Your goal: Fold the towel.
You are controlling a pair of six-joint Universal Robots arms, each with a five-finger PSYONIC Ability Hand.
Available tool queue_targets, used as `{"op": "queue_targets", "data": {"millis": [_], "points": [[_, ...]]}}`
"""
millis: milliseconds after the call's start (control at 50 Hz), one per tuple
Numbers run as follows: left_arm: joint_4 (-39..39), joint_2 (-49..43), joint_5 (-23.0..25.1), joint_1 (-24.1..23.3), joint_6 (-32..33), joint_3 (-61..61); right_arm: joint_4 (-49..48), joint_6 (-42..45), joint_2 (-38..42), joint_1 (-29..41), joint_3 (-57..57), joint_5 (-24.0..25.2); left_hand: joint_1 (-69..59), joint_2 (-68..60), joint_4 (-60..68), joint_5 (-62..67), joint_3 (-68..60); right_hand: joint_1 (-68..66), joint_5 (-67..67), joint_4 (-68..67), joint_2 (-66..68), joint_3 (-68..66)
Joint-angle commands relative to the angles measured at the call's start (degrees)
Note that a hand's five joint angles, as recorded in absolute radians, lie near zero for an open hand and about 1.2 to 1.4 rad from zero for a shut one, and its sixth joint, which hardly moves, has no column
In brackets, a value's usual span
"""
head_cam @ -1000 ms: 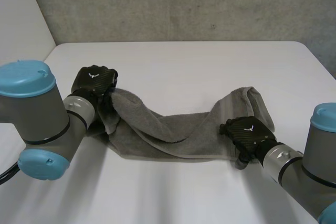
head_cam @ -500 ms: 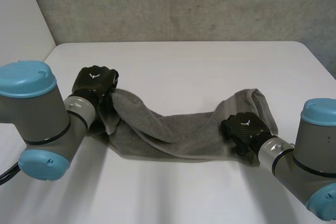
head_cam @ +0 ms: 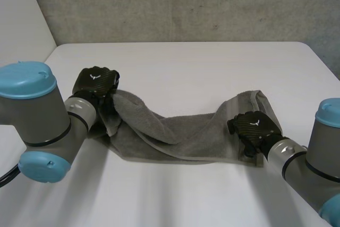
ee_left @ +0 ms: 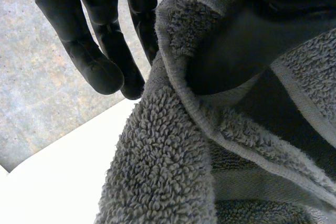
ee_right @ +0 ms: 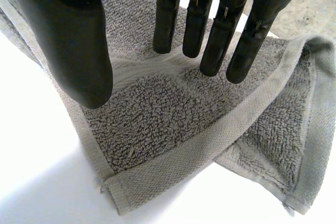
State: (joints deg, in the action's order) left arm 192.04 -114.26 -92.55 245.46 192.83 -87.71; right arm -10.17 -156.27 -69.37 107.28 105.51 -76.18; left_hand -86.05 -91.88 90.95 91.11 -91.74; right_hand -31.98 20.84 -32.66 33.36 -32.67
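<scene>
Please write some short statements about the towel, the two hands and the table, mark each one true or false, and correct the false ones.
1. The towel is grey. True.
2. The right hand has its fingers curled into a fist. False: they are straight, over a corner of the towel.
3. The towel's end at the left hand is raised off the table. True.
4. The towel is folded into a neat square. False: it stretches as a long rumpled band between the hands.

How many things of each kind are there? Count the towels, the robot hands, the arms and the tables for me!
towel: 1
hands: 2 (left hand, right hand)
arms: 2 (left arm, right arm)
table: 1
Total: 6
</scene>
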Motion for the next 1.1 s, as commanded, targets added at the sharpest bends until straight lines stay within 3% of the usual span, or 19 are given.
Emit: {"op": "queue_targets", "data": {"millis": [20, 820, 1100], "points": [[0.0, 0.0, 0.0, 0.0, 0.0, 0.0, -0.2, 0.1, -1.7, -0.1, 2.1, 0.5, 6.1, 11.9, -10.9, -21.1, 11.7, 1.7, -0.6, 2.4, -3.1, 2.4], [0.5, 0.0, 0.2, -0.1, 0.2, -0.8, -3.0, 3.0, 4.2, -2.1, 0.7, 0.2, 6.1, 11.9, -10.9, -21.1, 11.7, -6.2, 7.3, -5.5, 4.8, -5.5], [0.5, 0.0, 0.2, -0.1, 0.2, -0.8, -3.0, 3.9, 5.6, -2.0, -0.6, 0.1, 6.1, 11.9, -10.9, -21.1, 11.7, -27.2, 28.3, -26.5, 25.8, -26.5]]}}
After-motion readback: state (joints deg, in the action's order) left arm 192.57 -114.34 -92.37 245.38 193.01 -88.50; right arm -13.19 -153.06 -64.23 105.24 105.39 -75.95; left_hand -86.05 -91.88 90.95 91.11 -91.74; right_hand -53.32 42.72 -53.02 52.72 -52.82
